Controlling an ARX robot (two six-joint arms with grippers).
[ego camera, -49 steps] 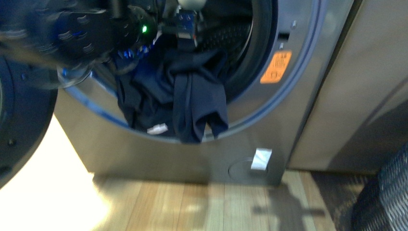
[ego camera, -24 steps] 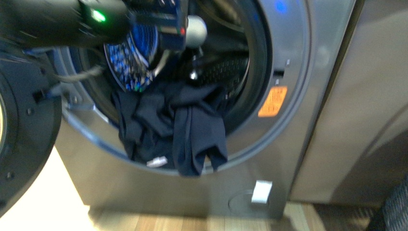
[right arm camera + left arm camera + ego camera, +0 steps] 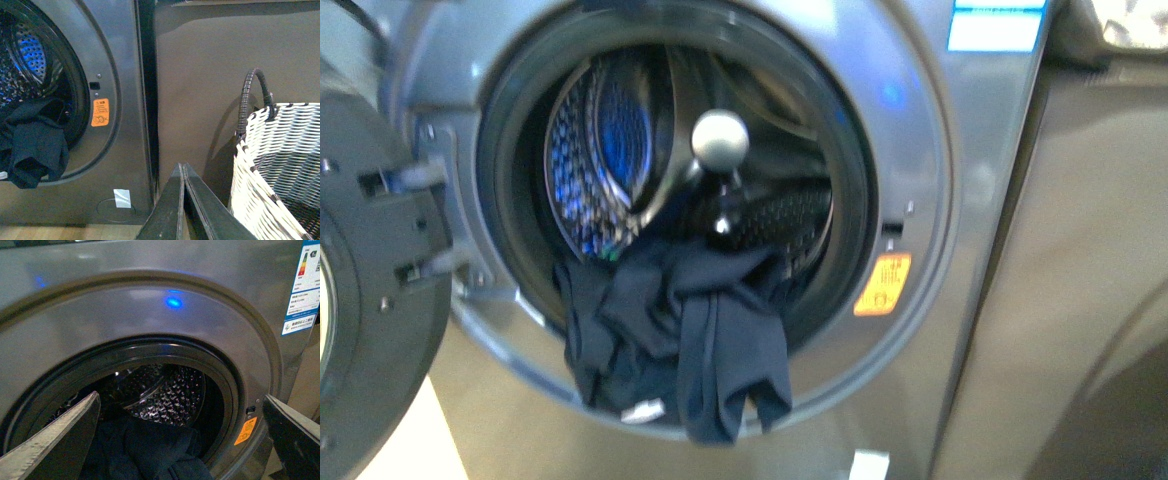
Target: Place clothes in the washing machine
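Clothes (image 3: pixel 680 340), a dark navy-blue soft garment of fine knit with a small white tag, lie bunched in the mouth of the silver-grey front-loading washing machine (image 3: pixel 940 300). Part of the garment rests inside the perforated shiny steel drum (image 3: pixel 600 150), while one fold drapes outward over the black rubber gasket (image 3: pixel 840 280) and hangs down past the lower rim of the porthole. A rounded grey knob (image 3: pixel 720 140) shows inside the opening just above the garment. An orange warning sticker (image 3: pixel 883 284) sits on the machine's front, beside the porthole. The dark grey door (image 3: pixel 370 320) stands swung open at the left.

The left gripper (image 3: pixel 180 440) has its fingers (image 3: pixel 60 440) spread wide apart, empty, facing the porthole. The right gripper (image 3: pixel 184 170) has its fingers pressed together with nothing between them, near a white woven wicker basket (image 3: pixel 280 165) with a dark handle.
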